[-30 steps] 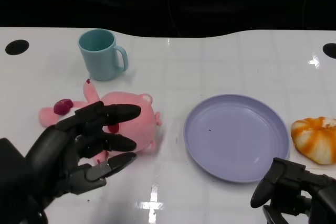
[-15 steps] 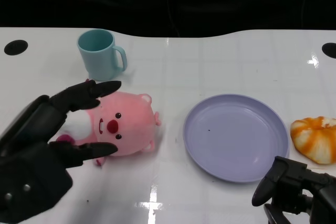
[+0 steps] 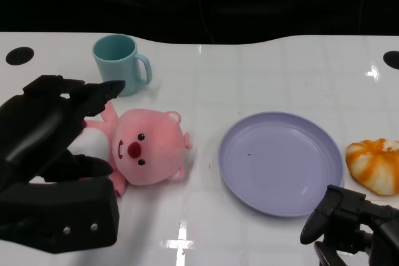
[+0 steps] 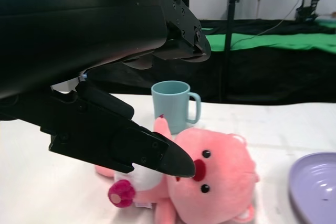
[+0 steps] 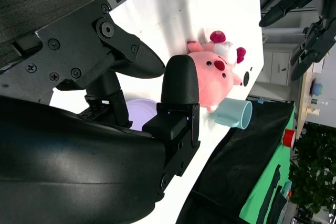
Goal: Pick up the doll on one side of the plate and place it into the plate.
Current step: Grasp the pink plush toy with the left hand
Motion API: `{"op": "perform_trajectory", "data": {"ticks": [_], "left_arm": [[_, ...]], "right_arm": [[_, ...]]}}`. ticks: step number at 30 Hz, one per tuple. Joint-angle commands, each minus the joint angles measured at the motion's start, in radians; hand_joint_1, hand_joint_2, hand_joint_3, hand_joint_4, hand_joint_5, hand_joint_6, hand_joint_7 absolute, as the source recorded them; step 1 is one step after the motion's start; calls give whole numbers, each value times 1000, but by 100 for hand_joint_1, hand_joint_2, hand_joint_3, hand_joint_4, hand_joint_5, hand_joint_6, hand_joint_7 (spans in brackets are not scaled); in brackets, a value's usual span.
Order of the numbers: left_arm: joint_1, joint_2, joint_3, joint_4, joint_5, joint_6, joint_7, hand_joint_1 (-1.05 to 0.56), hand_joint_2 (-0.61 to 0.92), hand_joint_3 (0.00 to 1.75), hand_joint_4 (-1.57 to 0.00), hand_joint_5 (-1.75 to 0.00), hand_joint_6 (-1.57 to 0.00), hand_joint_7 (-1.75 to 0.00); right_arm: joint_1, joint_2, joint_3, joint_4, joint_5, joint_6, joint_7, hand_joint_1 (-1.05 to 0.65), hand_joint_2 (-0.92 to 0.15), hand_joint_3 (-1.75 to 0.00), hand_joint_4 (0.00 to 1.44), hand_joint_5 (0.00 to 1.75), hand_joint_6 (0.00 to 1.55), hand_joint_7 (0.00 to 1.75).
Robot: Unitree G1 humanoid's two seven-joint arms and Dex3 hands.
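Note:
The pink plush doll [image 3: 146, 151] lies face up on the white table, left of the lilac plate [image 3: 280, 163], a short gap between them. My left hand [image 3: 56, 147] hovers over the doll's far-left side, its fingers spread wide and holding nothing; it hides the doll's body and feet. In the left wrist view the doll [image 4: 220, 182] lies on the table below the spread fingers of the left hand [image 4: 105, 135]. My right hand [image 3: 349, 225] hovers at the plate's near right edge, empty. The right wrist view shows the right hand [image 5: 126, 145] and the doll [image 5: 212, 80] beyond.
A teal mug [image 3: 118, 63] stands behind the doll, close to my left hand's fingertips. An orange-and-white bun-like toy [image 3: 374, 165] lies right of the plate. The table's far edge meets a black backdrop.
My left hand has drawn left and back off the doll's face, which now shows fully. The doll, plate and right hand have stayed put.

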Motion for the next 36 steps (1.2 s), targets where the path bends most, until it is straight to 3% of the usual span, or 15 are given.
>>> {"op": "perform_trajectory", "data": {"ticks": [1,11,36], "left_arm": [[-45,24,-26,46,48,13,-27,-65,91,0,0,-38,-25,0],[-176,21,-148,254,173,23,-56,-69,91,0,0,-37,-24,0],[-509,-136,-389,1000,200,-66,113,-67,92,1,-5,-23,-25,0]], "right_arm": [[1,-8,-8,-2,6,-4,-3,-21,-57,-110,64,175,52,148],[3,-7,-3,-14,5,8,-8,-21,-57,-110,63,175,53,147],[22,-7,3,-36,5,8,-12,-21,-56,-111,63,175,53,148]]}}
